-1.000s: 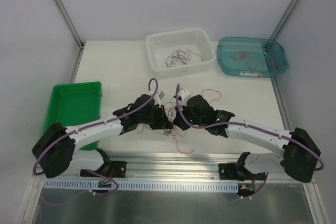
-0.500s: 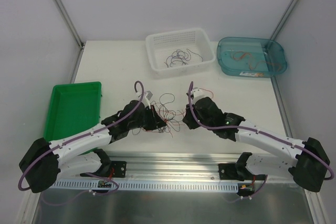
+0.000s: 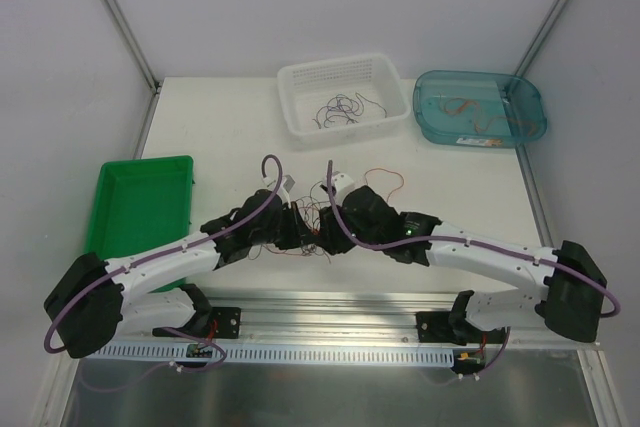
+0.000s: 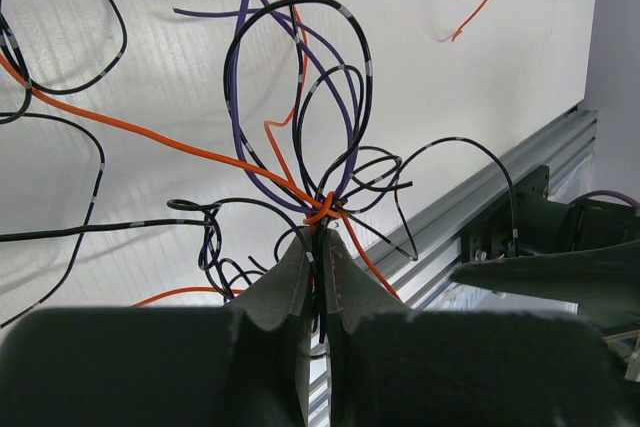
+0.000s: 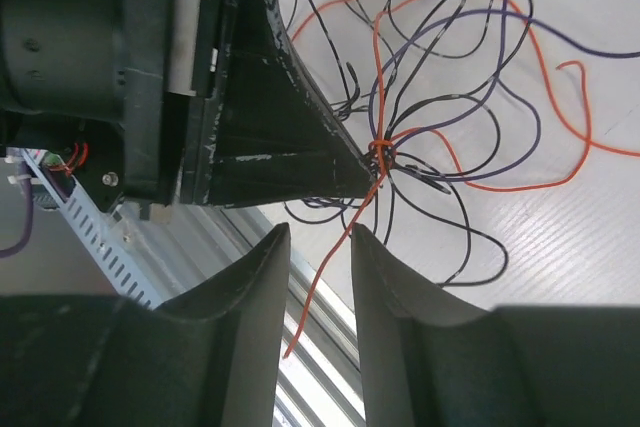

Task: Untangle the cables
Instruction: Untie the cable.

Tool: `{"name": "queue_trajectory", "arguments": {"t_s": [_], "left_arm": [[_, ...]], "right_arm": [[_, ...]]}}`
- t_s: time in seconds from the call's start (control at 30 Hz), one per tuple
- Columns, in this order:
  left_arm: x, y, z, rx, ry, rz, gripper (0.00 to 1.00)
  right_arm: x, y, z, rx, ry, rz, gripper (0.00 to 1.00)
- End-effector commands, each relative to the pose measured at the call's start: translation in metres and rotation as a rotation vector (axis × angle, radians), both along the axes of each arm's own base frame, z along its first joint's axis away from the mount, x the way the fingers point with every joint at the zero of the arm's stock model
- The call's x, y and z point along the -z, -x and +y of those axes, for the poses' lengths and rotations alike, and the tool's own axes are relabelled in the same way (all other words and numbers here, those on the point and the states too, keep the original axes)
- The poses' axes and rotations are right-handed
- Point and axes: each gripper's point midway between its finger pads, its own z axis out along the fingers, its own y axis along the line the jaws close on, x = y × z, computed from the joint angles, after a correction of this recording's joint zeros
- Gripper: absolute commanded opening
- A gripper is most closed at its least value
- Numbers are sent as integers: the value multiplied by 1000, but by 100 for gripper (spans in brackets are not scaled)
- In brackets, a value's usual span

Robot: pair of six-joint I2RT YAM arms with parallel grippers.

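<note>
A tangle of thin orange, black and purple cables lies on the white table between my two grippers. In the left wrist view my left gripper is shut on the cables at their orange knot, with loops fanning out above it. In the right wrist view my right gripper is open, its fingertips on either side of a loose orange strand that hangs from the knot. The left gripper's fingers reach in from the left there. In the top view the right gripper is close beside the left gripper.
A white basket with a few loose wires stands at the back centre. A teal bin with orange wires stands at the back right. A green tray is at the left. An aluminium rail runs along the near edge.
The right arm has swung left, back in toward the tangle, and its gripper is now beside the left one. The left gripper has hardly moved, still holding the cables.
</note>
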Motion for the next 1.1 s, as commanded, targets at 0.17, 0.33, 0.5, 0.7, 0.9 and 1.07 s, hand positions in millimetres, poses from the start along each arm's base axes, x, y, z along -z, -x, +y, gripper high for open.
{"name": "queue_trajectory", "arguments": {"t_s": [0.17, 0.33, 0.5, 0.7, 0.9, 1.07], "left_arm": [[-26, -5, -5, 11, 42, -61, 0], [-31, -5, -2, 8, 38, -81, 0], [-29, -4, 0, 19, 19, -86, 0], [-27, 8, -2, 134, 4, -122, 0], [-36, 26, -6, 296, 19, -199, 0], [-45, 30, -4, 326, 32, -254, 0]], "right_arm": [[14, 7, 22, -34, 33, 61, 35], [31, 0, 3, 32, 125, 47, 35], [25, 2, -2, 46, 112, 33, 8], [-7, -12, -16, 85, 125, -67, 1], [-34, -33, -38, 154, 141, -134, 1], [-30, -61, -67, 272, 176, -127, 1]]}}
